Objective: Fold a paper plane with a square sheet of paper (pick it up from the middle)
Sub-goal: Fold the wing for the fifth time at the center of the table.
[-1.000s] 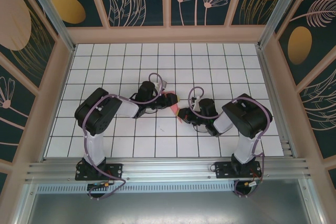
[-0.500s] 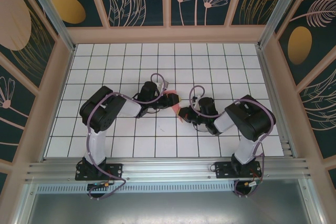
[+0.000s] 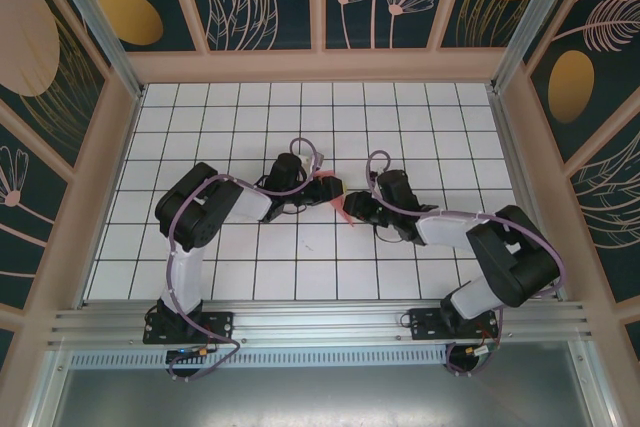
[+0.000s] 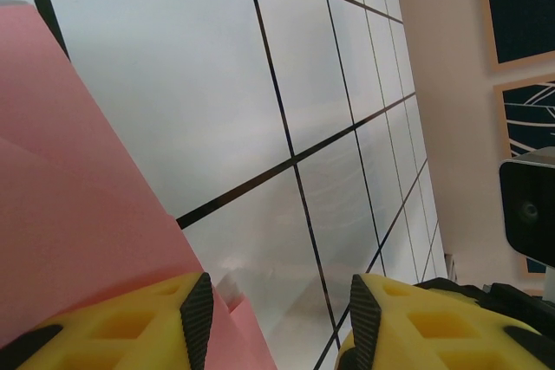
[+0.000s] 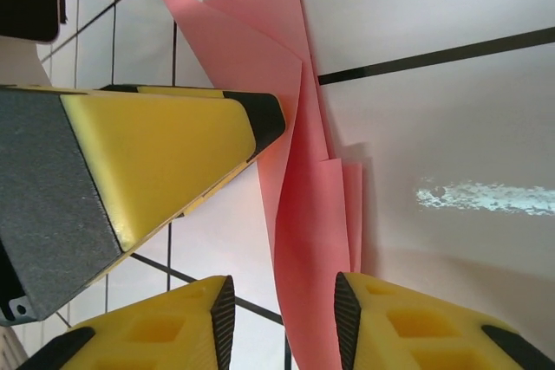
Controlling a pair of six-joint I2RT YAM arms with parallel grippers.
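Note:
The paper plane (image 3: 340,207) is a narrow, folded salmon-pink dart lying on the white grid table between my two grippers. My left gripper (image 3: 322,187) is open just to its left. In the left wrist view the paper plane (image 4: 78,179) rests against the left finger (image 4: 130,331), and the gap of the left gripper (image 4: 277,318) shows the paper's edge on its left side and bare table beside it. My right gripper (image 3: 352,209) is open too. In the right wrist view the paper plane (image 5: 308,214) runs between the fingers of the right gripper (image 5: 282,318), close to the right one, unpinched. A left-gripper finger (image 5: 156,145) touches its wing.
The tiled table (image 3: 300,117) is walled on three sides by wooden frames with dark floral panels. An aluminium rail (image 3: 320,322) carrying both arm bases closes the near edge. The right arm's elbow (image 3: 515,262) sits low at the right.
The right gripper has opened and let go of the paper, and its arm has stretched out with the elbow swinging right. The left gripper has stayed about where it was.

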